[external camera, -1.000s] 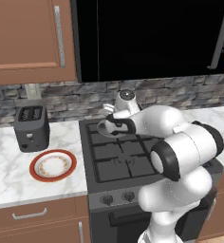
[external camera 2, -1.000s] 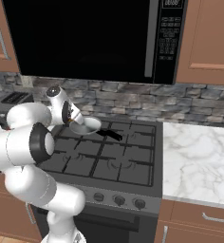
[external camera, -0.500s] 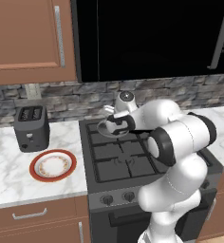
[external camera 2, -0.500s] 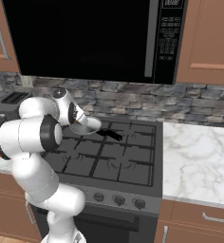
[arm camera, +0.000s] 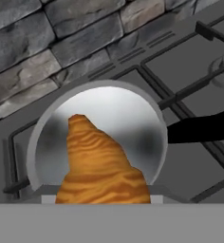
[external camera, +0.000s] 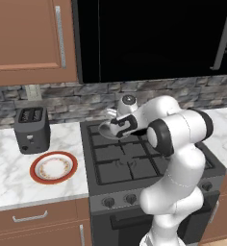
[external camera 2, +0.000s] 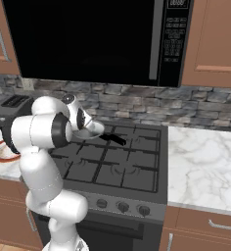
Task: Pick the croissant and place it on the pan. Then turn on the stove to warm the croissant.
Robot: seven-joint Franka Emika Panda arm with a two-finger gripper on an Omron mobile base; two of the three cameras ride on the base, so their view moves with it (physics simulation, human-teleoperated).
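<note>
We hold the croissant [arm camera: 102, 166] in our pincer [arm camera: 102, 201], just above the pan [arm camera: 52, 137] on the stove's [external camera: 130, 166] far left burner. Released off-centre, it could tip over the low rim onto the grates. White marble countertop [external camera: 9, 166], stone backsplash and brown cabinets surround us.

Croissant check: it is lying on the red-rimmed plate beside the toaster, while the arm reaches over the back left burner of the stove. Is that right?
Not quite. The red-rimmed plate beside the toaster bears nothing. The hand view shows the croissant over the pan, close to the camera, at the gripper. The rest holds: the arm does reach over the back left burner of the stove.
</note>
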